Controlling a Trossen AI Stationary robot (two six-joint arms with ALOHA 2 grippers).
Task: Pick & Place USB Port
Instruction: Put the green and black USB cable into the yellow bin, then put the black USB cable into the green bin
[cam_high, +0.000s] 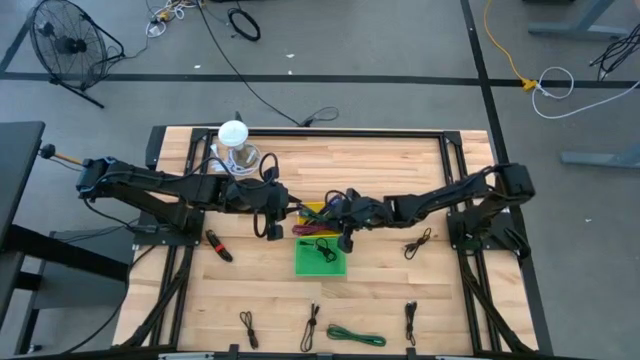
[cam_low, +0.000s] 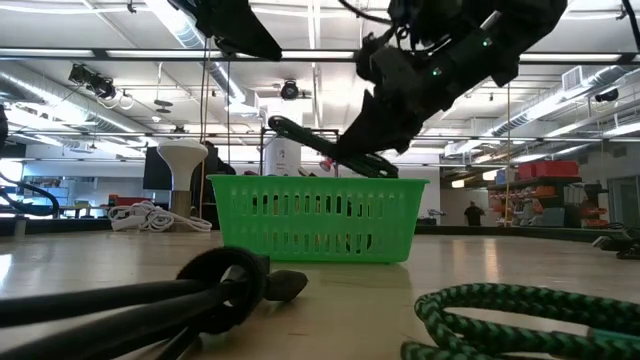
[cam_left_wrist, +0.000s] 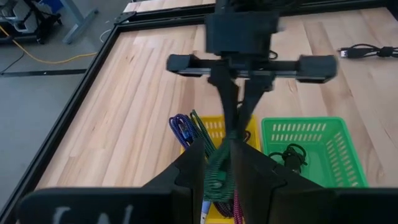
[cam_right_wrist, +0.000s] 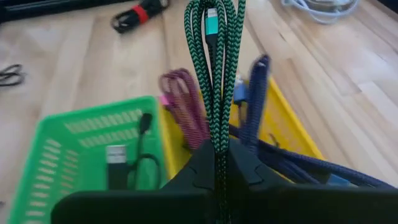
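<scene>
Both arms reach inward from opposite sides of the tabletop, meeting near its middle. Right gripper (cam_right_wrist: 217, 158) has its fingers pinched together on a green braided cable (cam_right_wrist: 214, 62). Left gripper (cam_left_wrist: 217, 168) faces it just beside, fingers partly closed and empty. Both wrists held above the tabletop.

Overhead, table-level and both wrist cameras share the green basket (cam_high: 320, 258).
</scene>
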